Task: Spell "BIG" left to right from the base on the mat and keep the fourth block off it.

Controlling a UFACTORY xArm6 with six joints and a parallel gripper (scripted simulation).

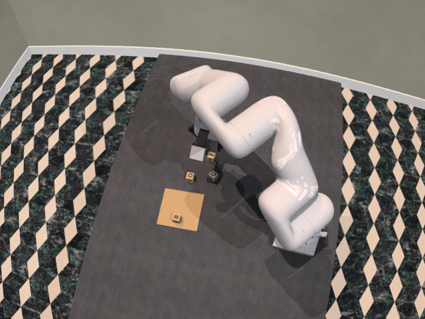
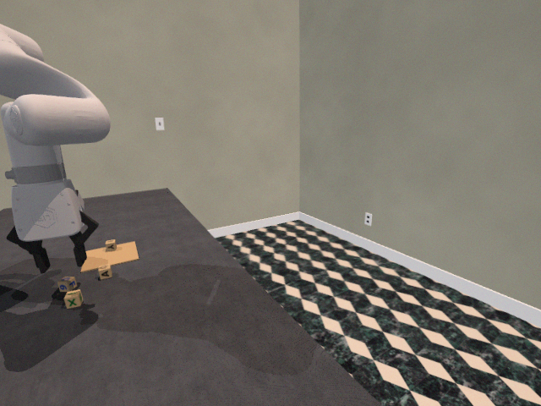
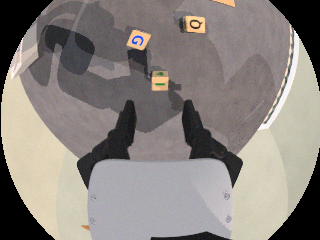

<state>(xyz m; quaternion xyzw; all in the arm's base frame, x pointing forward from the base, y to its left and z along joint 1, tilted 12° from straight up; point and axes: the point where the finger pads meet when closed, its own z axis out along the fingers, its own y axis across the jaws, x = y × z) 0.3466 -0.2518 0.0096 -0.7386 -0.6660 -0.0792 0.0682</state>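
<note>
Four lettered blocks and one tan mat (image 1: 186, 209) (image 2: 126, 255) lie on the one dark bench (image 1: 137, 260) (image 2: 210, 331). One block is on the mat: the B block (image 1: 176, 217) (image 2: 110, 244), low and left of centre in the top view. Three are off it, above the mat in that view: the Q block (image 1: 190, 177) (image 2: 105, 272) (image 3: 194, 24), the G block (image 1: 213, 175) (image 2: 67, 283) (image 3: 138, 39) to its right, and the I block (image 1: 210, 157) (image 2: 73, 299) (image 3: 160, 81) higher up. The single hand (image 2: 61, 266) (image 3: 159, 108), at the left of the exterior view, has two black fingers standing partly open, a little over halfway, with zero blocks between them; it hangs above the bench.
</note>
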